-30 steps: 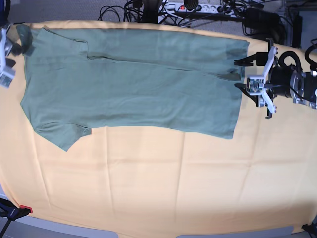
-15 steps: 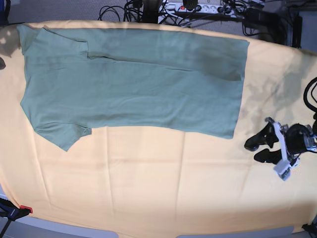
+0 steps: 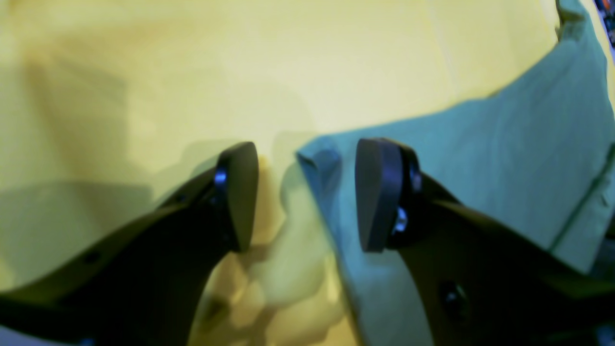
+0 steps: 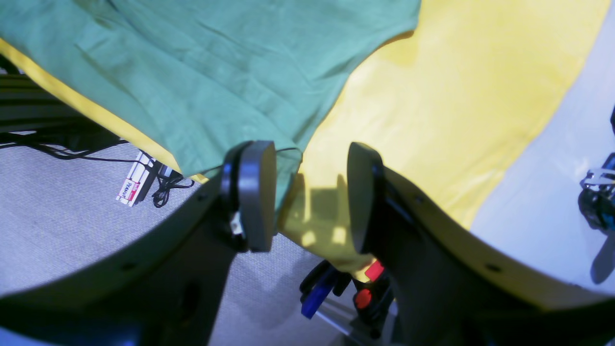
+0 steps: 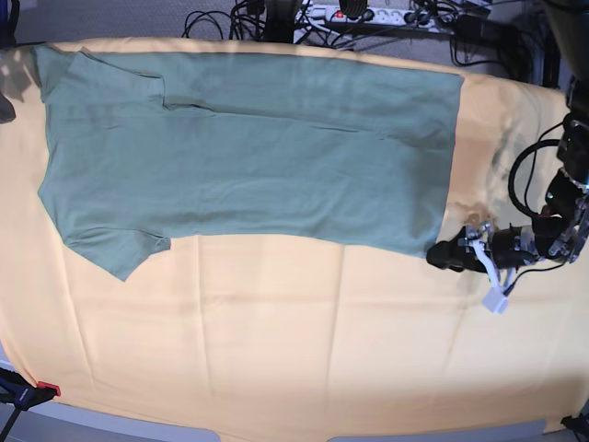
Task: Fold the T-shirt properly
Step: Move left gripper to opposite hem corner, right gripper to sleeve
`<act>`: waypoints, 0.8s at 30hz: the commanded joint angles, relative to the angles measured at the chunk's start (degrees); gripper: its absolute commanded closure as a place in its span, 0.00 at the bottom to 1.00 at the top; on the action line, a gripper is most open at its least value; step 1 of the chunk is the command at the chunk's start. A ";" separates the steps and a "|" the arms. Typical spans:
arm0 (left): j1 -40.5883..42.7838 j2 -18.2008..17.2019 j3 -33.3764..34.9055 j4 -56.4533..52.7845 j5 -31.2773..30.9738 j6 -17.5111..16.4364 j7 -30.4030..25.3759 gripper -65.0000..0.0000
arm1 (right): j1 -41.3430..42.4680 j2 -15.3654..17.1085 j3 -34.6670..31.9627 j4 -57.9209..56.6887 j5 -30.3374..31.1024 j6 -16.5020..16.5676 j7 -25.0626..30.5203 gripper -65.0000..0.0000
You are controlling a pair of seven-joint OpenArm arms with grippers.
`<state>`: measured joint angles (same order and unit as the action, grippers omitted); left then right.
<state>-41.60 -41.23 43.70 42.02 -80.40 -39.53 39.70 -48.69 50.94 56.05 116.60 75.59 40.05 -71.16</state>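
Note:
The sage-green T-shirt [image 5: 248, 157] lies flat across the far half of the yellow cloth, with its sleeves at the left. My left gripper [image 5: 442, 256] lies low at the shirt's near right corner. In the left wrist view it [image 3: 307, 197] is open, with that corner [image 3: 319, 161] between its black fingers [image 3: 379, 197], untouched. My right gripper [image 4: 307, 197] is open over the cloth's corner, and a shirt edge [image 4: 269, 144] reaches its left finger. It is almost out of the base view at the far left.
The pale orange-yellow cloth [image 5: 276, 350] covers the table. Cables and a power strip [image 5: 368, 14] lie behind the far edge. A clamp [image 5: 37, 390] grips the near left corner. The right wrist view shows grey carpet, a clamp [image 4: 365, 288] and a power strip [image 4: 134, 185].
My left gripper has moved from the shirt's right edge towards the near side, then in to the shirt's near right corner. My right gripper has slid out of the base view at the left.

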 commanded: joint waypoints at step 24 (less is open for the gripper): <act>-2.08 4.90 -0.66 0.35 -4.60 -0.47 12.87 1.00 | 21.40 -14.40 -1.16 -0.20 -8.20 -0.05 12.07 0.58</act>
<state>-42.04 -35.83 43.44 41.95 -84.25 -39.68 52.97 -27.51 35.16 54.43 116.03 66.13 39.99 -60.25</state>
